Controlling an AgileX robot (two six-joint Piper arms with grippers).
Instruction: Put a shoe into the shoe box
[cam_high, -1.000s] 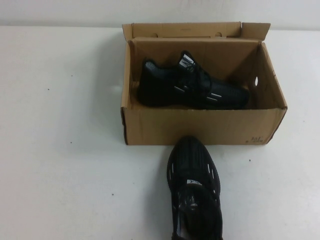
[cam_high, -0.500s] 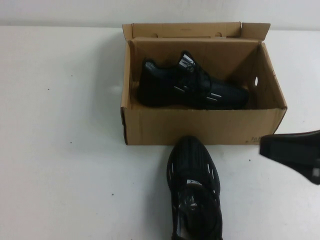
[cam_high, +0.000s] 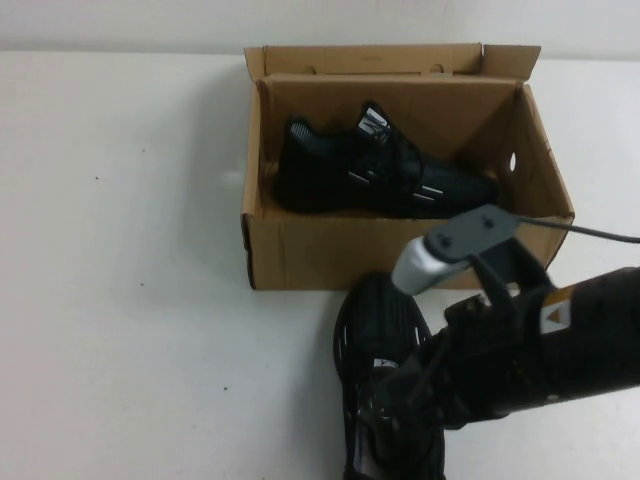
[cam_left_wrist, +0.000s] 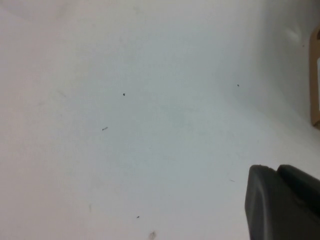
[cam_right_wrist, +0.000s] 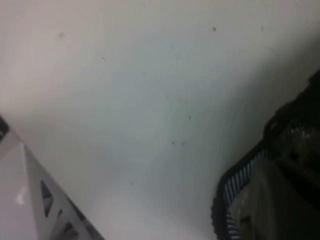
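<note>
Nearest the camera in the high view, the shoe (cam_high: 378, 345) sits on the white table (cam_high: 130, 300) right at the near edge, just in front of the shoe box (cam_high: 400, 255). Its long axis runs near-to-far, toe pointing away toward the box's front wall, and the heel end runs out of frame at the bottom. You can see the white dash marks down both sides and the little grey tongue patch.

The right arm comes in from the right, and the right gripper (cam_high: 385, 405) is down over the shoe's laces and opening, fingers pressed together. Can't tell if it's actually touching the shoe since the arm covers that spot. The right wrist view shows the shoe's collar edge (cam_right_wrist: 240, 185) against bare tabletop.

The left gripper (cam_left_wrist: 282, 205) only shows in its own wrist view, a dark shape over bare table, jaws closed, nothing in them. A sliver of cardboard (cam_left_wrist: 315, 80) pokes in at the frame edge.

Further back, the box is open with flaps up, long axis running left-right. There's a round hole in its right end wall. The matching sneaker (cam_high: 385, 170) lies inside, lengthwise, toe to the right, with a white striped tab on its tongue.

Past the box, the table meets a pale wall (cam_high: 120, 25).
</note>
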